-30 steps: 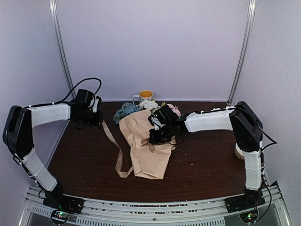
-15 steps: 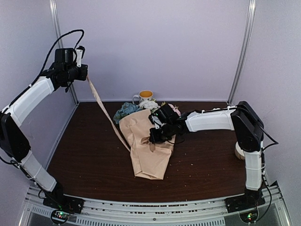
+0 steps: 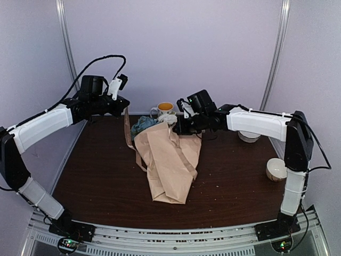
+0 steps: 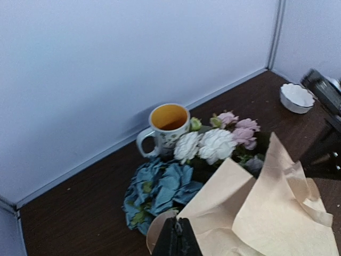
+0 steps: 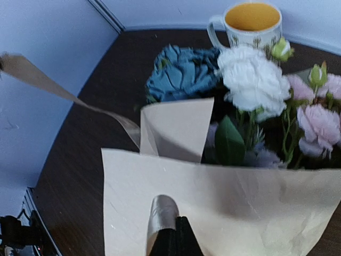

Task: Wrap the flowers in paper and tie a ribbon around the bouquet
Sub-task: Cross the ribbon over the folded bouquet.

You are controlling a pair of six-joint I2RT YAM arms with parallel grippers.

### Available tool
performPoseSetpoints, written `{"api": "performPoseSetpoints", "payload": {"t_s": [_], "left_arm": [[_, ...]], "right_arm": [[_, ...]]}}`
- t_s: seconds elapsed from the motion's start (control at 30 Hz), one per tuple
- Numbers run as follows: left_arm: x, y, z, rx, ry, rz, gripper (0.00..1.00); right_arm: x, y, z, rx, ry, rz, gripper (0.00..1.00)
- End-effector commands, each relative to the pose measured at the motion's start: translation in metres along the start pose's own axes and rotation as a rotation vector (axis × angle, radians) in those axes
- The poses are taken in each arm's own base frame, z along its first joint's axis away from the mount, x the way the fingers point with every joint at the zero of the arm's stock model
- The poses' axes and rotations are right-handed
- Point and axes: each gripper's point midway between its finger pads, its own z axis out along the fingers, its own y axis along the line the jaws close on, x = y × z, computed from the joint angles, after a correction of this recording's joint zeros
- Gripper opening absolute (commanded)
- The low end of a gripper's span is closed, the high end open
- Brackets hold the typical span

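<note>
Peach paper (image 3: 160, 176) cone around flowers (image 5: 250, 74), orange-lined mug (image 4: 169, 133) behind, seemingly empty

One paper-wrapped bouquet (image 3: 169, 170) on the table (image 3: 96, 181), one ribbon (image 3: 127, 133), one yellow-lined mug (image 3: 165, 109). And two small white bowls: far bowl (image 3: 249, 136), near bowl (image 3: 277, 169).

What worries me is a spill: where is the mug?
In the top view the mug stands at the middle of the table's far edge, just behind the flowers.
</note>
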Motion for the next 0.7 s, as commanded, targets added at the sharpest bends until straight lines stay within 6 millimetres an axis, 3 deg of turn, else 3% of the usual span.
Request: {"api": "performPoseSetpoints", "payload": {"t_s": [0.0, 0.13, 0.33, 0.5, 0.67], "left_arm": [[-0.033, -0.048, 0.002, 0.178, -0.130, 0.027, 0.00], [-0.045, -0.070, -0.005, 0.258, -0.162, 0.024, 0.00], [-0.066, -0.087, -0.040, 0.324, -0.250, 0.036, 0.00], [-0.068, -0.112, -0.062, 0.438, -0.289, 0.066, 0.00], [-0.073, -0.168, -0.075, 0.653, -0.317, 0.147, 0.00]], "right_arm": [[-0.065, 0.027, -0.032, -0.046, -0.148, -0.032, 0.00], [-0.083, 0.044, -0.020, -0.111, -0.158, -0.001, 0.00], [-0.099, 0.078, -0.006, -0.204, -0.178, 0.022, 0.00], [-0.077, 0.081, 0.024, -0.219, -0.121, 0.046, 0.00], [-0.043, 0.078, 0.058, -0.229, -0.043, 0.065, 0.00]]}}
